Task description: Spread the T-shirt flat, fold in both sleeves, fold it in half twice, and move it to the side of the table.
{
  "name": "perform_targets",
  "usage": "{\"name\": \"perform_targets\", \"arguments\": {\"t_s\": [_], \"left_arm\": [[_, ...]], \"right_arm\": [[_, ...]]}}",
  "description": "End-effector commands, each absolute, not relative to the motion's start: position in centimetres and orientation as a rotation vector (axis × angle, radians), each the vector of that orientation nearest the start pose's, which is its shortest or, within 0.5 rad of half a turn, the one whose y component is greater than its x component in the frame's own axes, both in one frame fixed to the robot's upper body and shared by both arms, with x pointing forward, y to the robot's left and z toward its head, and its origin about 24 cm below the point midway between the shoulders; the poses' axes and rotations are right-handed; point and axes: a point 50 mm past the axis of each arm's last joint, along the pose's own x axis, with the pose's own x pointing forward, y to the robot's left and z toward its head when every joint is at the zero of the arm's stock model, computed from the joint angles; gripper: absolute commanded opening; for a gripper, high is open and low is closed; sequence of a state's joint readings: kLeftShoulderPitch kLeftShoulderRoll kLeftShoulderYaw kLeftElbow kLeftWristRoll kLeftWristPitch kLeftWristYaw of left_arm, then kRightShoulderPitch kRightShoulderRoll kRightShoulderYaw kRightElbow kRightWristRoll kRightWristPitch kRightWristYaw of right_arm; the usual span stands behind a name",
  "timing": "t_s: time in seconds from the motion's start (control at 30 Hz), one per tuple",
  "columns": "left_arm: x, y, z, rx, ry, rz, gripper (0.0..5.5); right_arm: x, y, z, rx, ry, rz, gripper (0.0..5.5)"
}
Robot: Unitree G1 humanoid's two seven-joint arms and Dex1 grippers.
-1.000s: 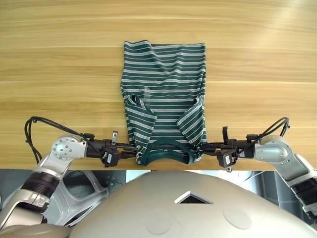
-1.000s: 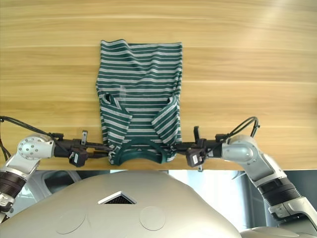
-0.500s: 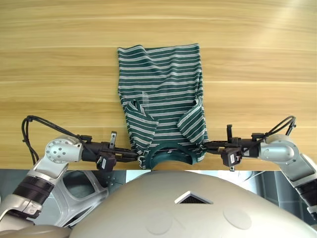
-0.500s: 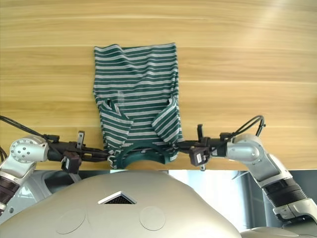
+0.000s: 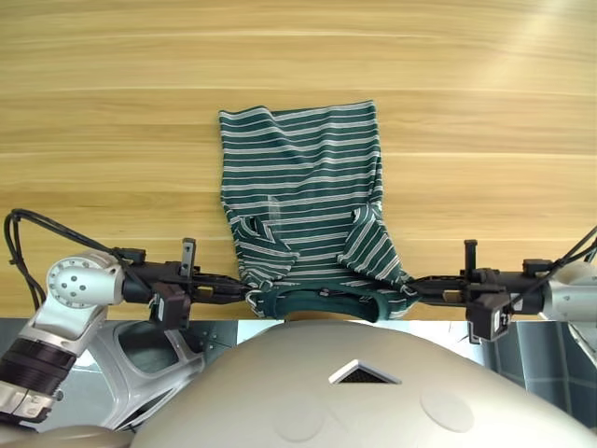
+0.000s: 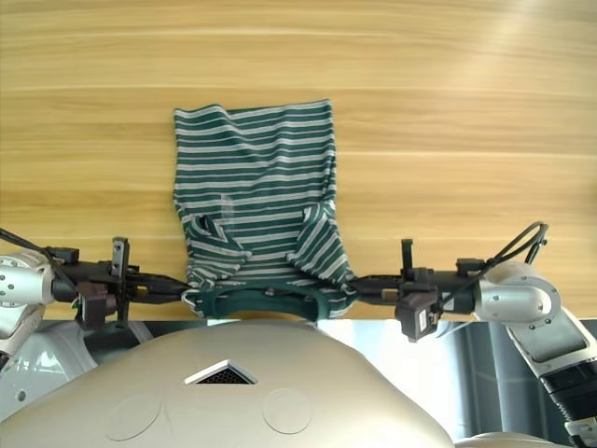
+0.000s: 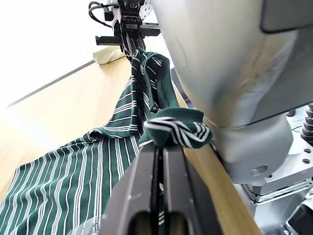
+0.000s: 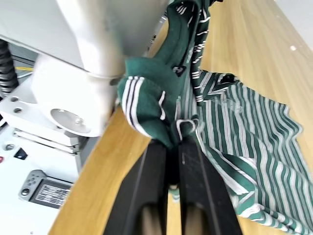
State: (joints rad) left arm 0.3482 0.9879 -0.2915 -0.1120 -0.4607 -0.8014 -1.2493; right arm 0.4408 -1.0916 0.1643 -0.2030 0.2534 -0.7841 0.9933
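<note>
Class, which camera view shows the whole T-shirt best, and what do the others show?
The left eye view: the T-shirt shows from hem to collar, hem end on the table, collar end held up off it. The right eye view matches it. Wrist views show close-ups of fabric pinched by the left gripper and right gripper.

stereo head pair looking down, wrist cameras close, facing inward

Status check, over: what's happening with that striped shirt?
Left gripper shut on T-shirt shoulder, right gripper shut on the other. T-shirt sleeves folded in, collar at near edge of table. Nothing in the way.
</note>
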Motion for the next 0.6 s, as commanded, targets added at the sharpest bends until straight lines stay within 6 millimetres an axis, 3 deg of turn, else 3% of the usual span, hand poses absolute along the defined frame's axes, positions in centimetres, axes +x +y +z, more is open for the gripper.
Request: {"name": "perform_targets", "arguments": {"t_s": [0.03, 0.3, 0.47, 0.6], "left_arm": [[13.8, 21.4, 7.3, 0.505, -0.144, -1.58, 0.0], [18.2, 21.7, 10.1, 0.507, -0.335, -1.341, 0.0], [22.3, 22.5, 12.7, 0.489, -0.454, -1.148, 0.0], [25.4, 23.3, 12.0, 0.487, -0.418, -1.004, 0.0]], "right_arm": [[15.9, -22.1, 9.1, -0.791, -0.106, 1.358, 0.09], [22.0, -20.9, 11.1, -0.807, -0.228, 1.077, 0.09], [25.5, -20.0, 11.8, -0.8, -0.247, 0.95, 0.09], [27.9, -19.0, 11.6, -0.795, -0.242, 0.881, 0.08]]}}
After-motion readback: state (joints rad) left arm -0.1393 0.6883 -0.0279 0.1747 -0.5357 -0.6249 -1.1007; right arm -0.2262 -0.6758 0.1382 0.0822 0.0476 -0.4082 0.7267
